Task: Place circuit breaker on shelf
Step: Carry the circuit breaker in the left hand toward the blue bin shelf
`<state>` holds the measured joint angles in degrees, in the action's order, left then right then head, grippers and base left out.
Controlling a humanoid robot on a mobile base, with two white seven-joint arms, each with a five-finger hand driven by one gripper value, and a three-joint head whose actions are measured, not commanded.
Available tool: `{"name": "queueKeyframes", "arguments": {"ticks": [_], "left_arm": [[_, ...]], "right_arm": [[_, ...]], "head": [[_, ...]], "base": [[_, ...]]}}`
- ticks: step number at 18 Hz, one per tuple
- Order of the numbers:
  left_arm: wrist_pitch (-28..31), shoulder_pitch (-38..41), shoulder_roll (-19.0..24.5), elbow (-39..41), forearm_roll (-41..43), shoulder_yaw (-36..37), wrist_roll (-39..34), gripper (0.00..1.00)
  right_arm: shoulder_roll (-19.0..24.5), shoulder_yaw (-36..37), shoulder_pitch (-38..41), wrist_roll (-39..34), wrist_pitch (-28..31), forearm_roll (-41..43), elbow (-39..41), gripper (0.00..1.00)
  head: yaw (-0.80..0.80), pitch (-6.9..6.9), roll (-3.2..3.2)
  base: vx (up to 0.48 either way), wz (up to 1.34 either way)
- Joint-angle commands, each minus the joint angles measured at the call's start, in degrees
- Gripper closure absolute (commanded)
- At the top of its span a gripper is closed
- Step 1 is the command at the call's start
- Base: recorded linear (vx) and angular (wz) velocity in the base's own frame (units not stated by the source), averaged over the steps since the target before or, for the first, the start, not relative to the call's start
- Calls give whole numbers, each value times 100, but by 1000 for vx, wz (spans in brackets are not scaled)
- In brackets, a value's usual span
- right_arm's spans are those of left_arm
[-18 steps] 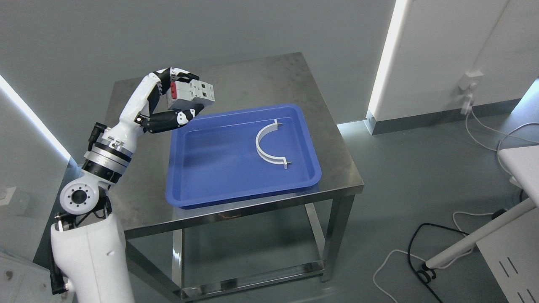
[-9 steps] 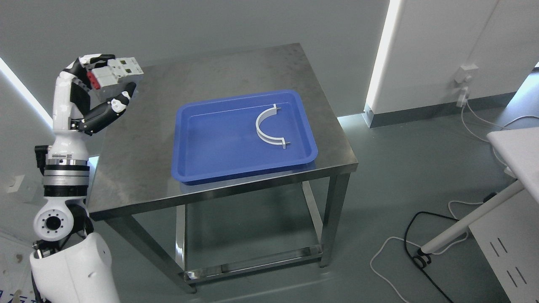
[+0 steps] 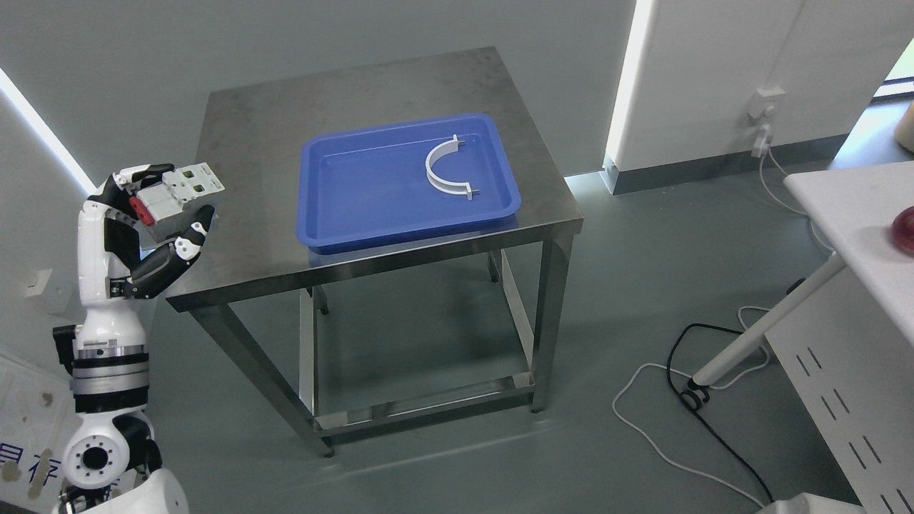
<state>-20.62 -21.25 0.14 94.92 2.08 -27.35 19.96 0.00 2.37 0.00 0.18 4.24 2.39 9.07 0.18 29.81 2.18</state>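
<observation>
A bare lab or test room: steel table (image 3: 257,143) at centre, loose floor cables (image 3: 685,400) at four o'clock, plain grey walls.

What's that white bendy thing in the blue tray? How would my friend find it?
Look at the steel table in the middle of the room and find the blue tray lying on it. Near the tray's far right corner lies a white half-ring clamp. It is the only thing in the tray, curved like a letter C with a small pin at each end.
</observation>
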Motion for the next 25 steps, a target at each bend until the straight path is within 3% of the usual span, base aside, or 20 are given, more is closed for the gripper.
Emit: {"name": "queueKeyframes", "arguments": {"ticks": [1, 19, 23, 25], "left_arm": [[-12, 261, 86, 290, -68, -34, -19, 96], [199, -160, 86, 290, -68, -34, -27, 95], [295, -642, 86, 299, -68, 37, 8, 95], [794, -1335, 86, 299, -68, 81, -1, 95]], "right_arm": [[-100, 0, 96, 0, -152, -2, -2, 0], [-100, 0, 96, 0, -152, -2, -2, 0], [-100, 0, 96, 0, -152, -2, 7, 0], [-100, 0, 96, 0, -152, -2, -2, 0]], "head": [[0, 0, 0], [0, 0, 0], [0, 0, 0], [0, 0, 0]], "base": [[-208, -97], [-294, 217], [-284, 499], [-292, 482]]}}
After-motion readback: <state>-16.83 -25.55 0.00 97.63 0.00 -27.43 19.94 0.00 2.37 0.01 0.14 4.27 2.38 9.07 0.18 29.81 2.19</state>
